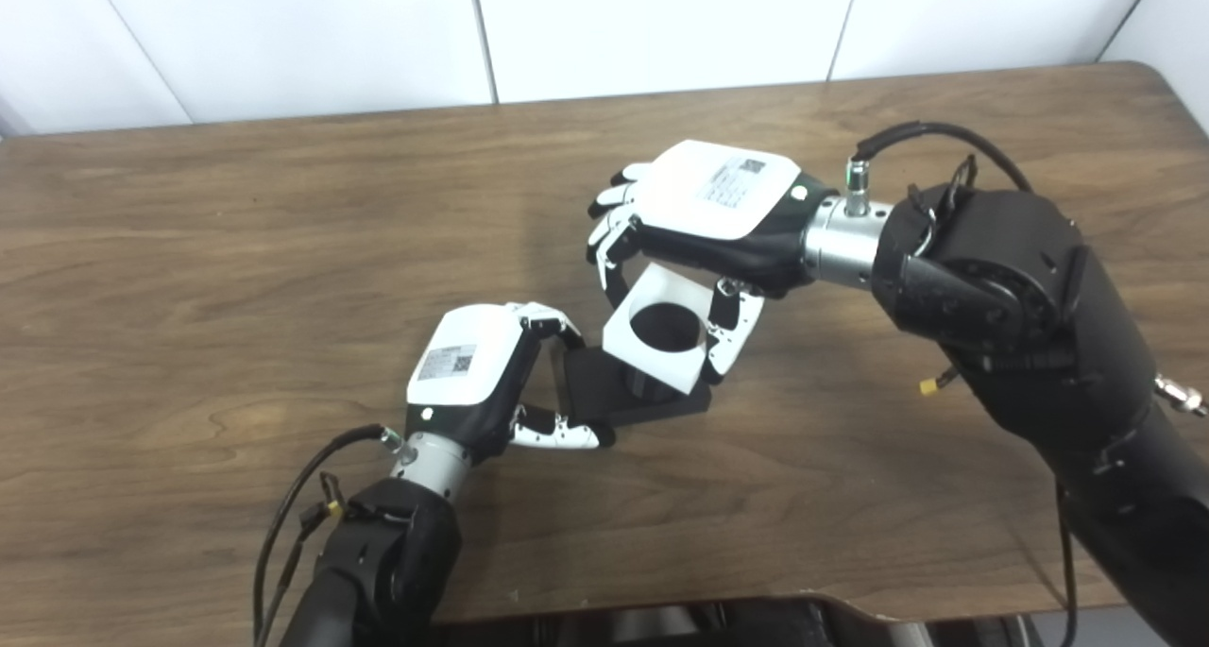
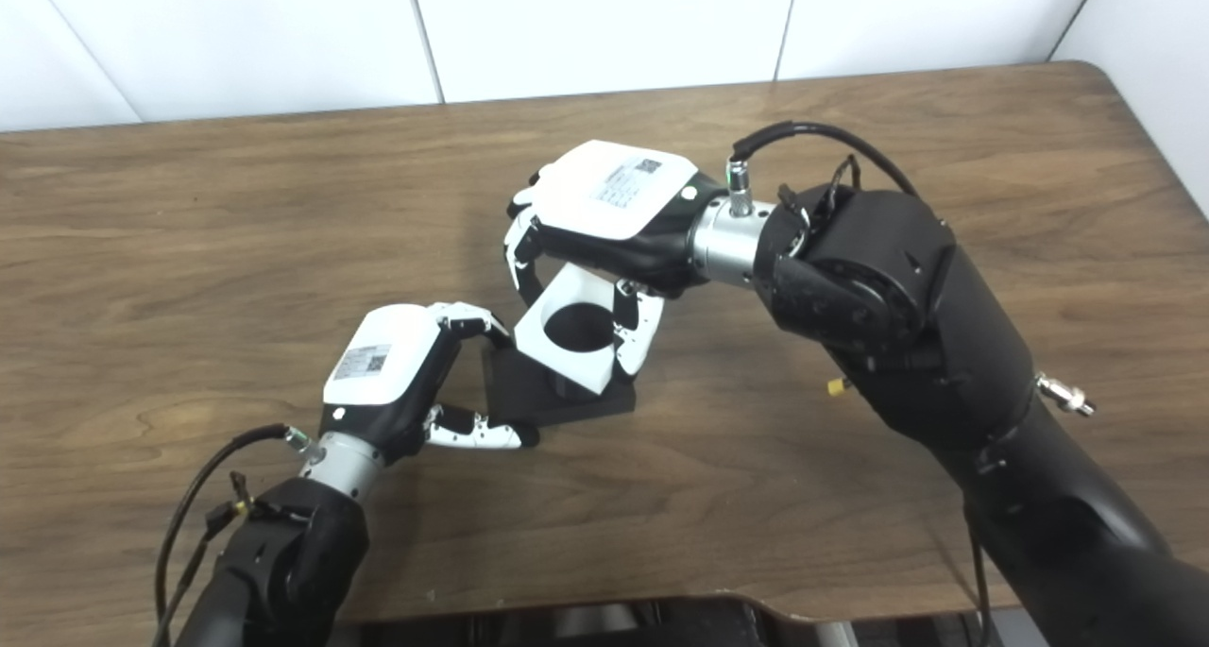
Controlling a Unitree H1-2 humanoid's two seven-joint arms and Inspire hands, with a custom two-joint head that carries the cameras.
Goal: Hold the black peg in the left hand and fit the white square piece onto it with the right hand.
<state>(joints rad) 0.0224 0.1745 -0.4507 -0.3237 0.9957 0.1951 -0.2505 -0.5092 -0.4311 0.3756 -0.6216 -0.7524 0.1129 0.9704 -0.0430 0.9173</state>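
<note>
Right hand: hand (image 1: 718, 208) over the middle of the table, palm down, closed on the white square piece (image 1: 661, 335), fingers on its far-left edge and thumb (image 1: 732, 331) on its near-right edge.

White square piece: flat white block with a round hole through it, tilted, held over the black peg (image 1: 647, 383); the peg's dark top shows through the hole, though how far the piece has seated cannot be told.

Black peg: short black cylinder standing on a flat black square base (image 1: 590, 387) that lies on the table (image 1: 189, 250); most of the peg is hidden under the white piece.

Left hand: hand (image 1: 472, 373) low at the base's left side, fingers curled over the base's far-left corner and thumb (image 1: 562, 432) stretched along its near edge, gripping the base rather than the peg's shaft.

Arms: black right arm (image 2: 907, 316) enters from the lower right, a black cable looping over its wrist; left arm (image 2: 274, 553) rises from the lower left, also trailing a cable.

Table: brown wood-grain top, its rounded far-right corner in view.

Wall: white panels (image 1: 661, 24) with dark seams behind the table's far edge.
</note>
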